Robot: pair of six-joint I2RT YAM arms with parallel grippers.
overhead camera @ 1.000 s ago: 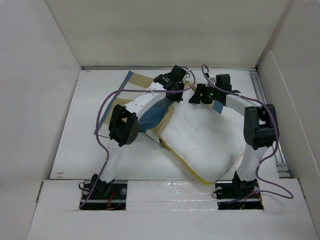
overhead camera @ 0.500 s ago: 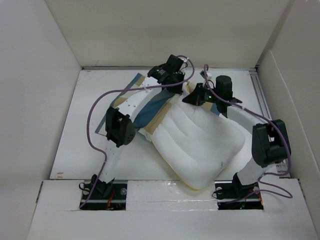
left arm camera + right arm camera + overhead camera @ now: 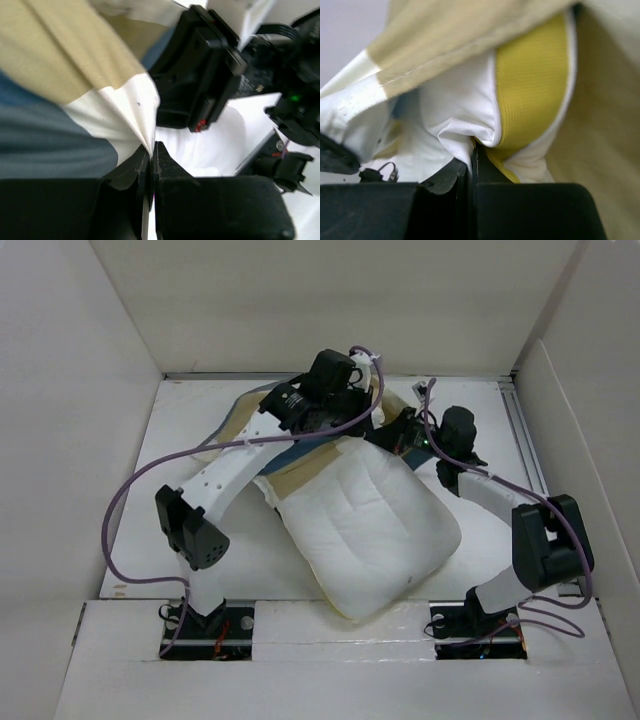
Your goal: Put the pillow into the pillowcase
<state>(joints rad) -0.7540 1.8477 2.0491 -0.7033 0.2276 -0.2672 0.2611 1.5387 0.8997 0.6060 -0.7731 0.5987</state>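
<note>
The white quilted pillow (image 3: 365, 525) lies slanted across the middle of the table, with its far corner among the two grippers. The checked pillowcase (image 3: 238, 422) is bunched at the back left, mostly under the left arm. My left gripper (image 3: 345, 412) is shut on a cream fold of the pillowcase (image 3: 60, 75), pinched at the fingertips (image 3: 152, 150). My right gripper (image 3: 387, 436) is shut on the pillow's corner (image 3: 465, 105), white cloth with the yellow edge (image 3: 530, 80) beside it. Tan pillowcase cloth (image 3: 470, 30) hangs over that corner.
White walls enclose the table (image 3: 180, 470) on the left, back and right. A metal rail (image 3: 517, 425) runs along the right side. Purple cables loop off both arms; the left arm's cable (image 3: 130, 500) sags out to the left.
The right gripper has closed on the pillow's corner. The left arm has swung its elbow out left and lifted the pillowcase toward the back. The pillow has shifted left.
</note>
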